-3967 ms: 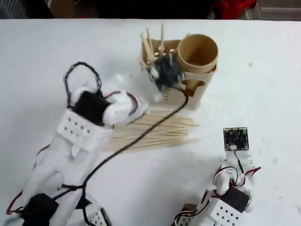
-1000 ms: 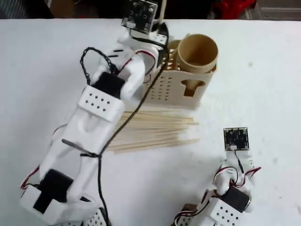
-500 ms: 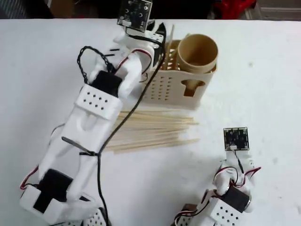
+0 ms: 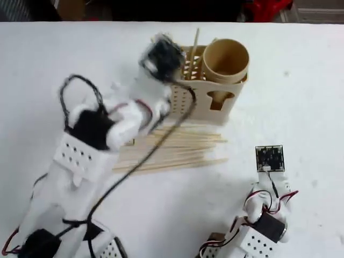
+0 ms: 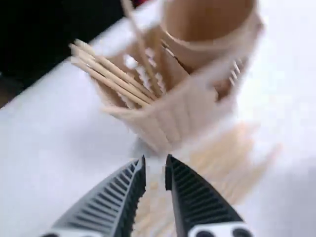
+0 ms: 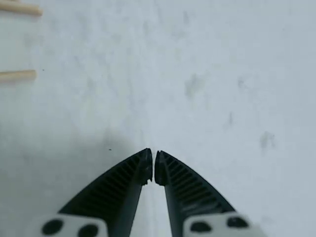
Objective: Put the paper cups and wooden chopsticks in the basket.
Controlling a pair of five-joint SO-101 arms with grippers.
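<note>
Step in hand: chopstick transfer. The paper cup (image 4: 226, 59) and several chopsticks (image 5: 108, 76) stand in the basket (image 4: 201, 105), at the far centre of the counter (image 4: 301, 97). The chopstick pile (image 4: 180, 150) lies loose on the basket's near side. The left hand (image 5: 154, 173), narrowly parted and empty, hangs at the basket's left. The right hand (image 6: 152, 165), pinched closed, sits near right. Next move, as judged: widen the left hand, lower it onto the pile, and grasp a bundle.

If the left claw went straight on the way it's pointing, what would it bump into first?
The left gripper would probably meet the basket first, low on its near wall, though depth is unclear.
</note>
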